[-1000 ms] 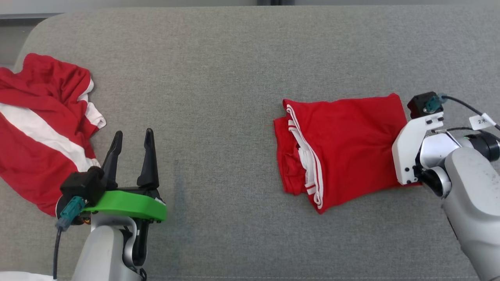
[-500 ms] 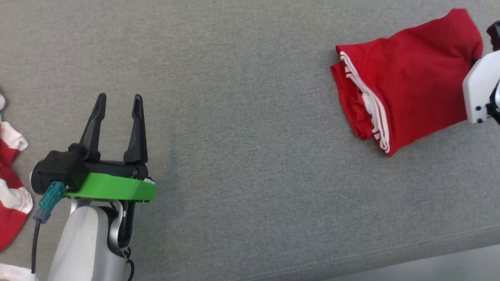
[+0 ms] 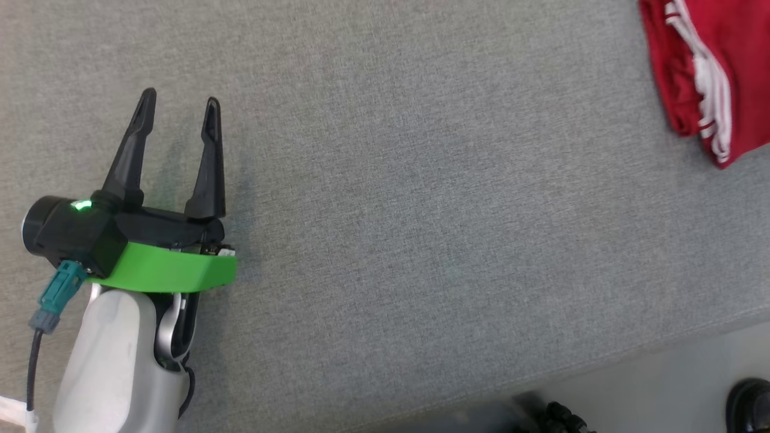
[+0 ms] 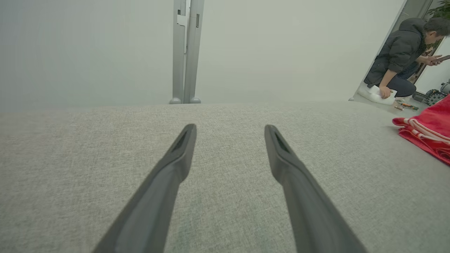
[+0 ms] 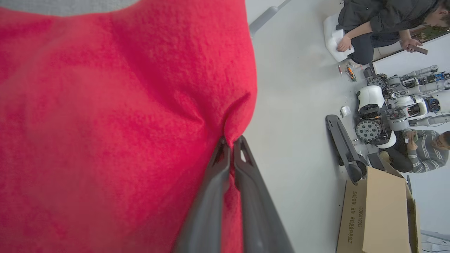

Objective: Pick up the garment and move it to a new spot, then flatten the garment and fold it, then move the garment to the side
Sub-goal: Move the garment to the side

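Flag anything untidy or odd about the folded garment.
The folded red garment isn't neat: white-trimmed inner layers spill unevenly from its open edge. The right pincer is shut on one edge, puckering the fabric there.

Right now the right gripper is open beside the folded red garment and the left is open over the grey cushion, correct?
No: the right wrist view shows the right gripper shut on the folded red garment. The left gripper is open over the grey cushion.

You're looking at a couch (image 3: 421, 180) of coarse grey woven cloth, matt. The garment (image 3: 710, 60) is soft red knit with white trim. Your left tool (image 3: 179, 99) has matt dark plastic fingers (image 3: 207, 162) and a smooth green plastic bracket (image 3: 168, 273).
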### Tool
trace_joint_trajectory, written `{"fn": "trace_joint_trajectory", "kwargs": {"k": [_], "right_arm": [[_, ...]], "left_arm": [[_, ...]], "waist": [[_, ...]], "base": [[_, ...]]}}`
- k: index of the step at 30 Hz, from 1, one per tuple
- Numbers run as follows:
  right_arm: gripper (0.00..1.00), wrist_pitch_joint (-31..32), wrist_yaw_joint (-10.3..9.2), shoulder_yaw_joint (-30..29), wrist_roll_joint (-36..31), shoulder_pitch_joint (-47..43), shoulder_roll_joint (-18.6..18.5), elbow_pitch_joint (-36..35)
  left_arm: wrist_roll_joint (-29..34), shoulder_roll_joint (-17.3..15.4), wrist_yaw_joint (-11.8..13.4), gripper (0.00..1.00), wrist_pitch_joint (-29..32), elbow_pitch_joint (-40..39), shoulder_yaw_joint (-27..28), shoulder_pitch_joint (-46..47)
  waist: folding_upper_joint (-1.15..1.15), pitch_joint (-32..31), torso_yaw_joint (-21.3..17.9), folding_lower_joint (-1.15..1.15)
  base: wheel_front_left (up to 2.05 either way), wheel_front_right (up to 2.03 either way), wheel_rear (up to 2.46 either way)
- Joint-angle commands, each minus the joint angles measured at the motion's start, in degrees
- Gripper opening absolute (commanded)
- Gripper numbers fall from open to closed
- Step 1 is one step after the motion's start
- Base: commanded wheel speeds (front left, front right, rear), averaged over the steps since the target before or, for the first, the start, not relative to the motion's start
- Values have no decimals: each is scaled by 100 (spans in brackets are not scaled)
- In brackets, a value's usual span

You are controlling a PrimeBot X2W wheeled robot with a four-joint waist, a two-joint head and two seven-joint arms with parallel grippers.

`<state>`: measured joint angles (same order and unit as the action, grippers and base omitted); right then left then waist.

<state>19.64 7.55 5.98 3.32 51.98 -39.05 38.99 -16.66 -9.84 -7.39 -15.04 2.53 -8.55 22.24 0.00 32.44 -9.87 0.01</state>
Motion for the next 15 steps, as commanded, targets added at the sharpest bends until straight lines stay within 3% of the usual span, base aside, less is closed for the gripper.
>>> {"fn": "trace_joint_trajectory", "kwargs": {"k": [1,3,4,5,6,11,15], "right_arm": [[0,-107,-12,-92,-95,100,16,78],[0,-205,-12,-259,-288,134,81,142],[29,-246,-12,-401,-396,135,109,166],[93,-280,-12,-517,-494,128,145,178],[100,-301,-12,-635,-618,89,213,202],[100,-656,-12,-1036,-1022,-111,507,89],[100,-1128,-12,-1195,-981,-303,853,-132]], "left_arm": [[45,-54,-18,100,-16,-45,17,96],[39,-70,-18,100,-16,-108,40,107],[41,-75,-18,100,-16,-132,54,102],[42,-70,-18,100,-16,-143,65,92],[39,-59,-18,100,-16,-143,66,75],[-28,63,-18,100,-16,-66,168,-32],[-38,153,-18,100,-16,195,281,-190]], "waist": [[0,253,43,-1],[0,264,73,-1],[0,260,92,-1],[0,250,105,-1],[0,223,128,-1],[0,-35,231,-1],[0,-417,321,-1]], "base": [[0,0,0],[0,0,0],[0,0,0],[0,0,0],[0,0,0],[0,0,0],[0,0,0]]}}
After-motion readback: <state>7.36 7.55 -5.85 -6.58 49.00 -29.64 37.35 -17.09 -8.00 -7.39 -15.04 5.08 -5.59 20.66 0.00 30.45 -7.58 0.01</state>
